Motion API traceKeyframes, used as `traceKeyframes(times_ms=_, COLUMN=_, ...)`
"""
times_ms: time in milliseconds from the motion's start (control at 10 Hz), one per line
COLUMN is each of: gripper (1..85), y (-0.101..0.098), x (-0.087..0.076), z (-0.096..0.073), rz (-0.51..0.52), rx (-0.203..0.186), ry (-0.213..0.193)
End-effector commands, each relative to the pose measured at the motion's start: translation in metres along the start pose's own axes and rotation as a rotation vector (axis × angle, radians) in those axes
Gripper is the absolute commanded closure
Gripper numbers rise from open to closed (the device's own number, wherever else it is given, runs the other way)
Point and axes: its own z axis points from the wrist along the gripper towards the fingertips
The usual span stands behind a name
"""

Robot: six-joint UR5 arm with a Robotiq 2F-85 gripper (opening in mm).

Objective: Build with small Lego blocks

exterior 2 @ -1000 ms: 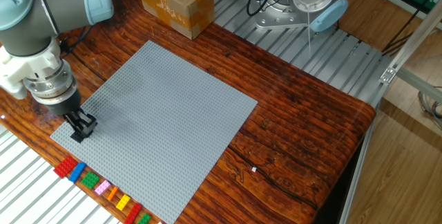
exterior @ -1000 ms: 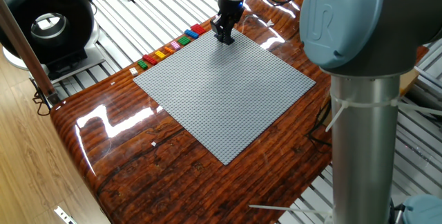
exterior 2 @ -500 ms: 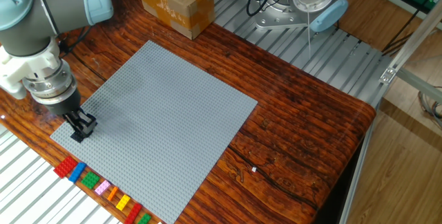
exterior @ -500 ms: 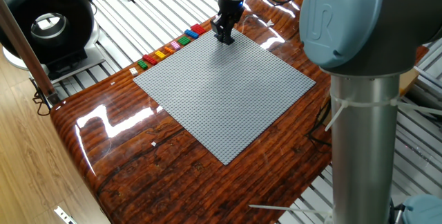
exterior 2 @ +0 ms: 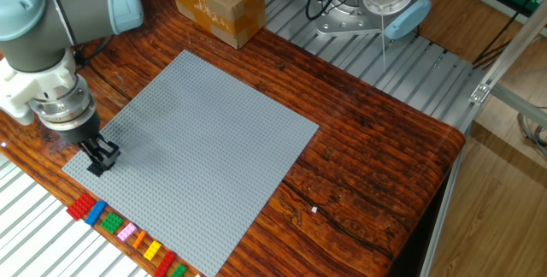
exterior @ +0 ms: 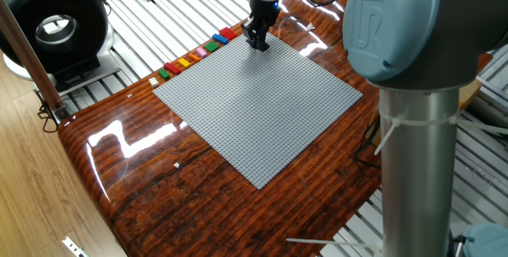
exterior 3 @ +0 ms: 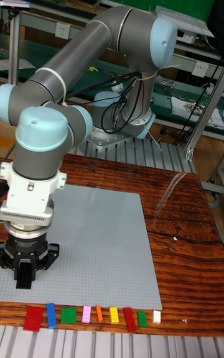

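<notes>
- Your build has barely begun, as far as you can judge: the grey baseplate (exterior 2: pixel 197 144) shows no brick seated anywhere on its visible studs.
- The small Lego blocks (exterior 3: pixel 87 315) lie in a single row on the tabletop (exterior 2: pixel 367 170), just beside one edge of the baseplate and off it. From the tall fixed view you can count roughly nine: red, blue, green, pink, orange, yellow, red, green, white.
- The row runs parallel to that baseplate edge. Most bricks lie with their long axis across the row, pointing toward the plate; the first red and the first green look nearly square.
- The pincer (exterior 2: pixel 97 162) stands low over the baseplate corner nearest the red end of the row. Its dark tips look close together, but you cannot tell whether they clamp a brick.
- Nearly everything remains: picking, carrying and pressing down each brick.
</notes>
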Motion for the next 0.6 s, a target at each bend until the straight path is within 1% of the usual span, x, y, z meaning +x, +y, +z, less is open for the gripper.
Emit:
traceKeyframes(times_ms=0, gripper=84.7, y=0.0086, x=-0.0019, z=-0.0025, rz=0.059, rx=0.008, ry=-0.001)
traceKeyframes(times_ms=100, gripper=84.7, y=0.0124, x=0.0002, z=-0.0062, rz=0.068, rx=-0.041, ry=0.013)
traceKeyframes(times_ms=200, gripper=84.7, y=0.0140, x=0.0017, z=-0.0087, rz=0.080, rx=-0.065, ry=0.023)
traceKeyframes(times_ms=400, gripper=84.7, y=0.0179, x=-0.0004, z=-0.0048, rz=0.094, rx=-0.070, ry=0.016)
traceKeyframes(times_ms=500, gripper=84.7, y=0.0179, x=-0.0013, z=-0.0035, rz=0.084, rx=-0.086, ry=0.011)
